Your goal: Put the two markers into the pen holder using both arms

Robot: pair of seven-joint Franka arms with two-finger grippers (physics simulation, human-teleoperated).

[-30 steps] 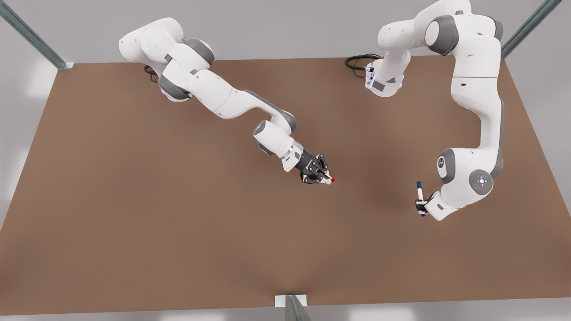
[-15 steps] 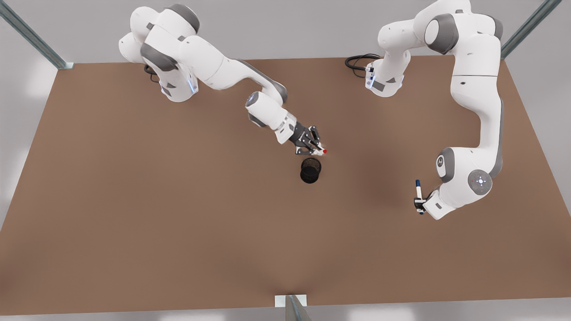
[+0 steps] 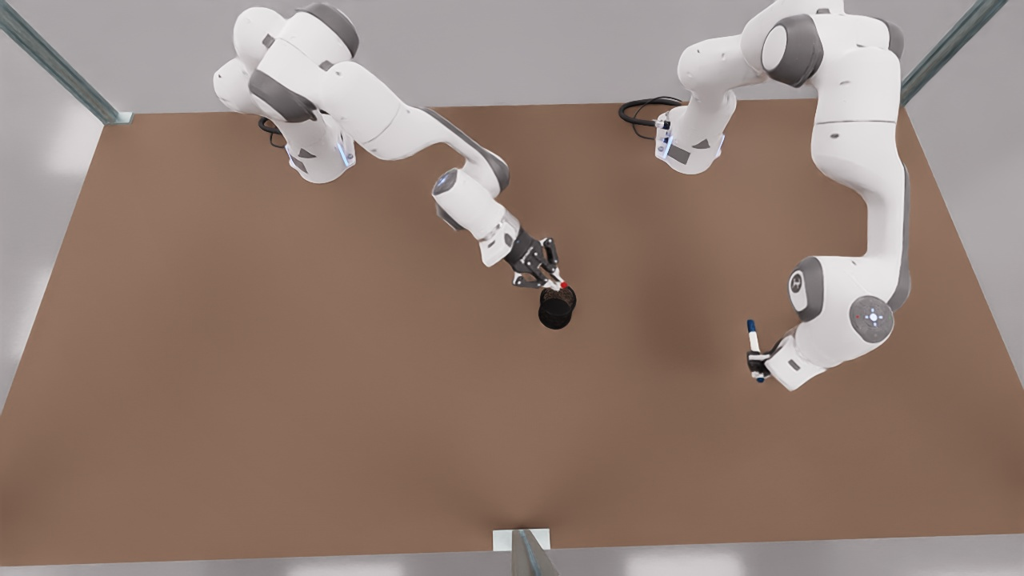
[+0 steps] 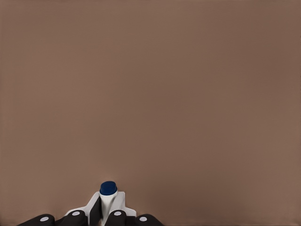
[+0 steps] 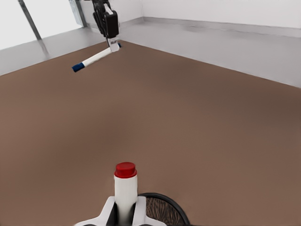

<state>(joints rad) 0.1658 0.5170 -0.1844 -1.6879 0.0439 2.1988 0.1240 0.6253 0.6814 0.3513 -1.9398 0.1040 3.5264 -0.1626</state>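
Where the front view looks down on the flat brown desk [image 3: 240,384], two big white robot arms reach over it. The right gripper [image 3: 552,282] is on the arm at the front view's left. Its fingers are closed on the slim white marker with the red cap [image 3: 561,283]. The red tip sits just above the rim of the small black wire-mesh pen holder [image 3: 556,308], which stands upright near the middle of the desk. The left gripper [image 3: 757,366] is on the arm at the front view's right, well apart from the pen holder. Its fingers are closed on the slim white marker with the dark blue cap [image 3: 753,342]. That marker is held above the desk, with its blue tip pointing to the far side of the desk.

In the left wrist view, the blue marker [image 4: 108,194] pokes out between two white fingertips [image 4: 123,201], which press on its sides. The brown desk [image 4: 178,94] spreads out behind it.

In the right wrist view, the red marker [image 5: 125,186] stands between two white fingertips [image 5: 140,209] that squeeze it. The round black rim of the pen holder [image 5: 167,209] is just beside the marker, lower down. Far off over the desk [image 5: 211,127], the left gripper [image 5: 113,46] holds the blue marker [image 5: 95,59] at a slant.
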